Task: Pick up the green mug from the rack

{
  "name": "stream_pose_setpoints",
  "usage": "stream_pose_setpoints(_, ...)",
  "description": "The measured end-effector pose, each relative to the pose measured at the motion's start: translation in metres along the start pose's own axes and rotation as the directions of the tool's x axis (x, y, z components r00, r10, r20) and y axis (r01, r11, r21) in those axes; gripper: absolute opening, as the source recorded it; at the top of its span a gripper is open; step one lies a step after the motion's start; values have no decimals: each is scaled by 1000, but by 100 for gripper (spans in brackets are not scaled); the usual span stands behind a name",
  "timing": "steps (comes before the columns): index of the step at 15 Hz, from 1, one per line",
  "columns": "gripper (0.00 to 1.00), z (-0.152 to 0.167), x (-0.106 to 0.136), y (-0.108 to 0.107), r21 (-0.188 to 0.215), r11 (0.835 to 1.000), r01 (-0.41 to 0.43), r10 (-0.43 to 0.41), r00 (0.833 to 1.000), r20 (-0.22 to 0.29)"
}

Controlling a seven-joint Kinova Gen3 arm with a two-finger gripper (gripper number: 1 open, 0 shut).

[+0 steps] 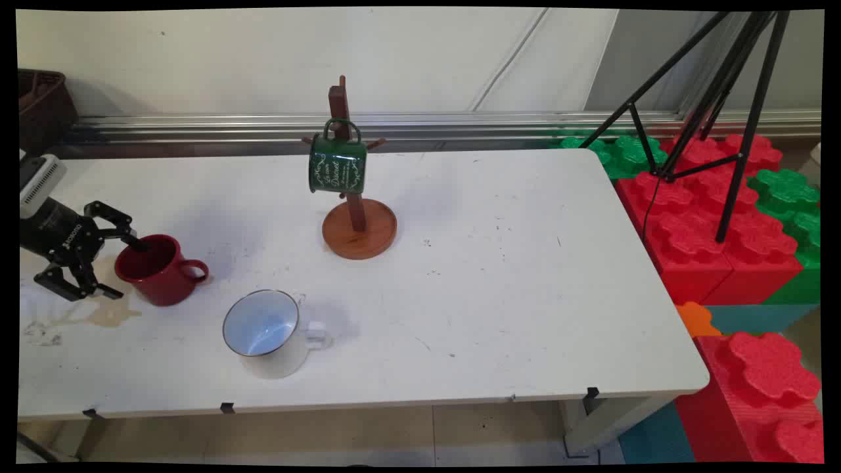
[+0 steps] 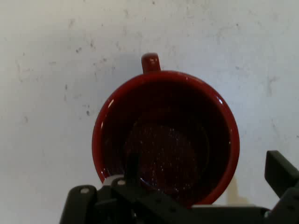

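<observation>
Spread black gripper (image 1: 117,268) straddles round glossy red mug's (image 1: 158,270) rim, one finger inside

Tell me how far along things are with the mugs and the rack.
Done: the green mug hangs on the wooden rack. In hand: the open gripper straddles the red mug's rim, one finger inside; the mug stands on the table. Left: the white mug stands upright, untouched.

White worktop (image 1: 499,276), stained at left.
Resting on it: red mug (image 1: 159,269), white enamel cup (image 1: 266,328), wooden mug tree (image 1: 358,226).
</observation>
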Motion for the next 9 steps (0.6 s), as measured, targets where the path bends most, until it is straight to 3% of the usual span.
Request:
stream_pose_setpoints(5, 100, -8, 0, 0, -4, 1000, 23, -23, 999, -31)
stream_pose_setpoints(9, 100, -18, 1, 2, -14, 997, 73, -74, 993, -90)
